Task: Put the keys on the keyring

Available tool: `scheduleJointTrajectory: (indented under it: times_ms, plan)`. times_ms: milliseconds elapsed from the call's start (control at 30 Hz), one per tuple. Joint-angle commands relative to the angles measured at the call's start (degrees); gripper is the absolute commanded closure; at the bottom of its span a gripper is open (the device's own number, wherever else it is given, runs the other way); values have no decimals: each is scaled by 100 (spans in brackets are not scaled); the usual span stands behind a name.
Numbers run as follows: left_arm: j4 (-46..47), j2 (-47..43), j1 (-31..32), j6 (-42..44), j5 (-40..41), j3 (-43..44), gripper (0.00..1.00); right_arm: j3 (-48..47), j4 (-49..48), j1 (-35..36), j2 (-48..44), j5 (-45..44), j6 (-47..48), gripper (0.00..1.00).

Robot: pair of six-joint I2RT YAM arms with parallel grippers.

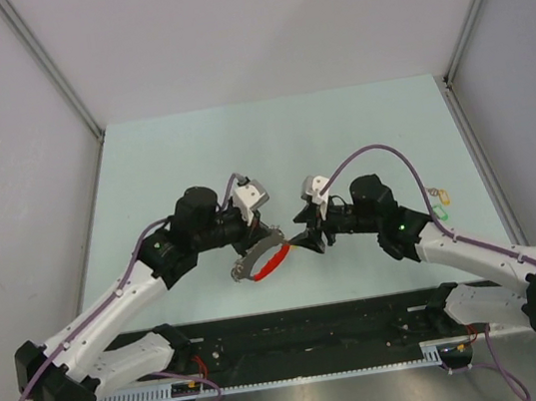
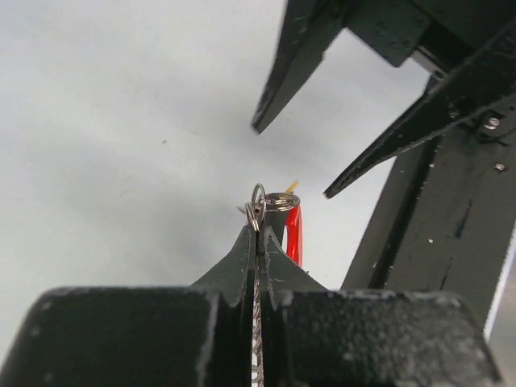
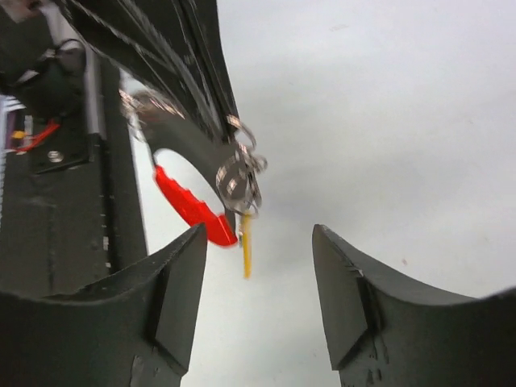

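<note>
My left gripper (image 1: 273, 233) is shut on the thin silver ring (image 2: 257, 206) of the keyring and holds it above the table. The grey strap with the red curved band (image 1: 271, 260) hangs below it; the band also shows in the left wrist view (image 2: 294, 234). In the right wrist view a yellow key (image 3: 245, 248) hangs from the ring (image 3: 239, 179) beside the red band (image 3: 190, 206). My right gripper (image 3: 258, 234) is open and empty, its fingers (image 2: 278, 81) a short way from the ring, not touching it. It faces the left gripper in the top view (image 1: 301, 240).
Further keys with yellow and green tags (image 1: 437, 198) lie on the pale green table (image 1: 269, 140) near its right edge. Grey walls close in the table on three sides. A black rail (image 1: 306, 321) runs along the near edge.
</note>
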State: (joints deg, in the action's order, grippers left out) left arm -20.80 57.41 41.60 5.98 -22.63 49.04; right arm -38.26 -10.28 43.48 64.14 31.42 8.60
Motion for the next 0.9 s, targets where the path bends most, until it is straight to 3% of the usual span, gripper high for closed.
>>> scheduleJointTrajectory:
  times_ms: [0,100,200,267,367,467,600,700,867]
  plan:
    - [-94,69,6,-228,784,275,100,275,-332,-16,-349,-1066,-130,36]
    - [-546,665,6,-246,1024,421,99,530,-650,-7,-428,-1278,-297,32]
    - [-444,895,6,-1034,743,686,100,697,-940,-15,-446,-1323,-517,32]
    - [-319,947,-47,-1247,1161,651,100,864,-1185,11,-464,-1393,-614,32]
    - [-1075,1238,-4,-1477,1199,1414,100,969,-1266,11,-525,-1647,-693,32]
    - [-172,738,76,-1328,1867,855,100,1240,-1711,20,-587,-1903,-824,32]
    - [759,483,32,-1248,412,389,100,1321,-2240,-199,-385,-956,-1140,31]
    - [955,385,32,-1048,242,317,100,1321,-2601,-375,-165,-296,-1596,31]
    - [955,333,32,-835,31,352,99,1312,-3084,-657,54,461,-1941,21]
